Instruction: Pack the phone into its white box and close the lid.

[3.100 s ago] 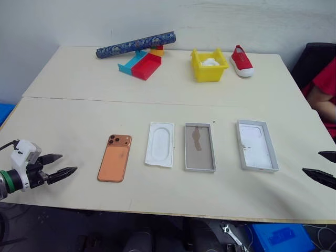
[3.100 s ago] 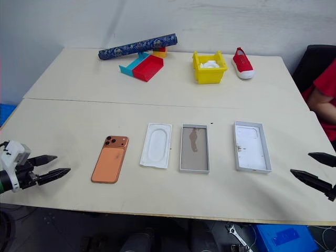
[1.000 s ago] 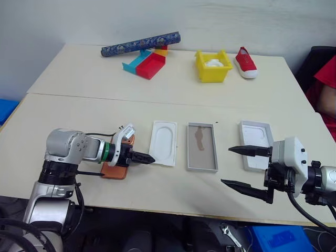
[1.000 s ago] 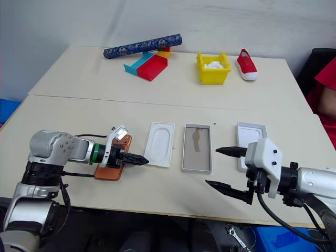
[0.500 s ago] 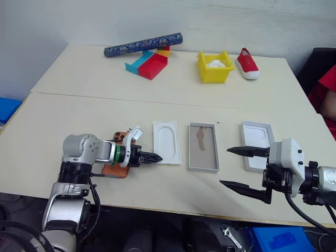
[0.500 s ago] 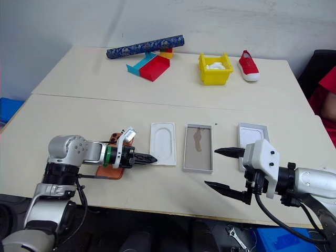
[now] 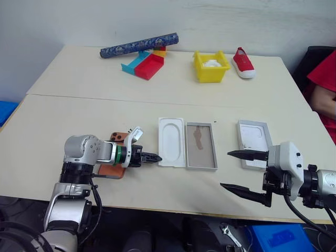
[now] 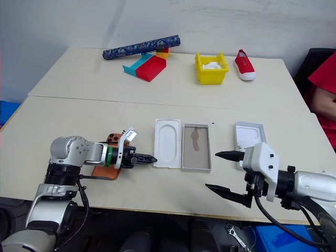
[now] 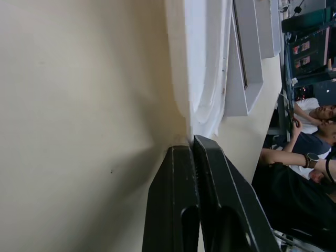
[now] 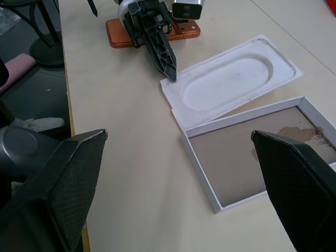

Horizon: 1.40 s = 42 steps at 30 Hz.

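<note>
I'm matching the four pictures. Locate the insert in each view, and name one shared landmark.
Left eye: insert mid-table, against the box's left side.
Right eye: insert in the same spot.
Left wrist: insert just past the shut left gripper's tips.
Right wrist: insert between that gripper's tip and the box.
Landmark: the box.

White rounded insert (image 7: 171, 149) with oval hollow, flat on near table (image 7: 63, 121). Far table: yellow bin (image 7: 209, 65) (something white inside), red shoe (image 7: 242, 61) just beside it, red and blue trays (image 7: 142, 65), blue patterned roll (image 7: 138, 44) propped across them.
</note>
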Tool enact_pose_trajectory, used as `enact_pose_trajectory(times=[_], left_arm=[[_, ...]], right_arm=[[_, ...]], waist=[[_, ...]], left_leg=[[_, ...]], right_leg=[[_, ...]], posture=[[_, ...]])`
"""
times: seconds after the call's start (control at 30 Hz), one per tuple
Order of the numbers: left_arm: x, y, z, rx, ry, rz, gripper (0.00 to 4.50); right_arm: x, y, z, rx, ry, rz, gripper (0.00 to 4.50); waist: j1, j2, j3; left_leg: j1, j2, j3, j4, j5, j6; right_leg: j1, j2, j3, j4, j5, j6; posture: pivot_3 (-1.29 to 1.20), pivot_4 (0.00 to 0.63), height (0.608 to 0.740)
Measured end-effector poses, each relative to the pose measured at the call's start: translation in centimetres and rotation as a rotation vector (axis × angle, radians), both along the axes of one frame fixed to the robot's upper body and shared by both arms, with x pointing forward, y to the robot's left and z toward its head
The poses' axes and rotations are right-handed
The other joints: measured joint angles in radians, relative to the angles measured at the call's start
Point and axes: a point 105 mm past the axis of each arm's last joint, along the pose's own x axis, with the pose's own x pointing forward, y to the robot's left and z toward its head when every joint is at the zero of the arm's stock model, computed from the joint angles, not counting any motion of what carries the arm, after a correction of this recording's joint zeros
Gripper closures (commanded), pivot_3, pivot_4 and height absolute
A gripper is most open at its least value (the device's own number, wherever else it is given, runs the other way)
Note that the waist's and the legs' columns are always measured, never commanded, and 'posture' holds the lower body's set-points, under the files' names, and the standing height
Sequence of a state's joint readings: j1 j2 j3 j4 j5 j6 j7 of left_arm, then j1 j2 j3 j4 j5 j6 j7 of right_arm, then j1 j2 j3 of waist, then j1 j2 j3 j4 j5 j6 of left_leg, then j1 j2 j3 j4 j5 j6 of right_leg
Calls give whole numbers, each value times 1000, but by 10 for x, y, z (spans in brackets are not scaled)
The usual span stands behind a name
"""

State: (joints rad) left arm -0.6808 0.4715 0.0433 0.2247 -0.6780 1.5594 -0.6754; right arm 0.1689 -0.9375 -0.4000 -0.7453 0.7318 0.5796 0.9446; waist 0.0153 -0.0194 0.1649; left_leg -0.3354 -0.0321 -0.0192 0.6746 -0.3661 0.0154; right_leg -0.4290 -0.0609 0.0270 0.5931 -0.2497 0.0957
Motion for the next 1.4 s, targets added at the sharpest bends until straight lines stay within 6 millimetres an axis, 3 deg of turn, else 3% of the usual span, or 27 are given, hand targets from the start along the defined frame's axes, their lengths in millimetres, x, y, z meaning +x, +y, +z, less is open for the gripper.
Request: enact_pose_trajectory(times=[0.13, 0.3, 0.43, 0.6, 0.77, 0.97, 1.4], left_arm=[[-6, 13, 11, -27, 8, 6, 4455], [-8, 2, 35, -109, -31, -60, 4455], [-9, -31, 43, -146, -48, -145, 4455], [-7, -70, 39, -163, -2, -188, 4455], [4, -94, 39, -145, 51, -160, 4455], [12, -98, 23, -83, 127, -94, 4455], [13, -95, 21, -36, 116, -77, 4455]], right_arm=[[0, -2, -2, -20, -14, 2, 0], [3, -5, -2, -37, -29, -15, 0], [6, -14, -8, -48, -8, -58, 0], [4, -21, -12, -54, 24, -96, 0], [4, -27, -13, -69, 20, -136, 0], [2, -29, -14, -76, 12, -166, 0], [2, -27, -14, -75, -4, -183, 0]], waist=[[0, 0, 0], [12, 0, 0], [14, -1, 0], [11, -1, 1], [10, -2, 1], [9, -3, 2], [11, -3, 2]], left_leg=[[0, 0, 0, 0, 0, 0], [-1, 0, 0, 0, -1, 1], [-3, -1, -1, 1, -1, 2], [-4, -1, -1, 1, -1, 2], [-3, -1, 0, 3, -1, 0], [-2, -1, 0, 3, 0, -1], [-2, -1, 0, 3, 0, -2]], right_leg=[[0, 0, 0, 0, 0, 0], [0, -1, 0, -2, 0, 0], [0, -1, 0, -2, 0, 0], [0, 0, -1, -2, 1, 1], [0, 1, -1, -2, 1, 1], [0, 1, -1, -1, 1, 2], [0, 1, -1, -1, 1, 2]], posture=[[0, 150, 740], [0, 150, 740], [0, 150, 740], [0, 150, 740], [0, 150, 740], [0, 150, 740], [0, 150, 740]])
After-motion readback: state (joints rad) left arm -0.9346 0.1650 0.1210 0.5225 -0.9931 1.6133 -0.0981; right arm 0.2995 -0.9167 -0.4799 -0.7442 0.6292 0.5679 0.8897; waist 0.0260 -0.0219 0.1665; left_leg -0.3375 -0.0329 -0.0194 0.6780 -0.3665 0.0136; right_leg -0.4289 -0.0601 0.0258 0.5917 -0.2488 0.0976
